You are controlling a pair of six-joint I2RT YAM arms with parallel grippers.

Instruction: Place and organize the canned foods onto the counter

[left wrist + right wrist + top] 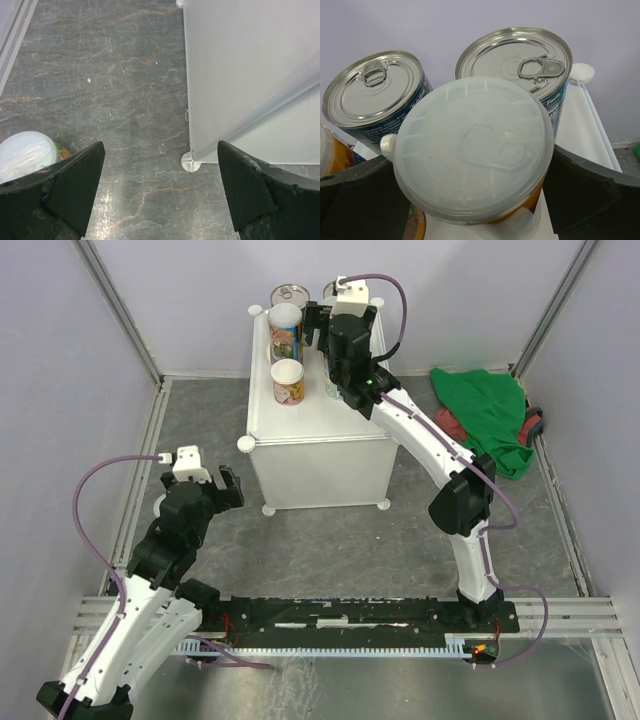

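Right end effector: fingers wide apart, one on each side of a white-lidded can that shows orange under its lid. We cannot tell whether the pads touch it. Just behind this can stand two blue-labelled pull-tab cans, at the far edge of the table. Toward the table's left edge we note two more white-lidded cans, one colourful and one nearer to us. Left end effector: fingers apart, holding nothing, well above the grey floor by the foot at the table's near left corner. Another lidded can sits on the floor below one finger. Green cloth lies on the floor right of the table.
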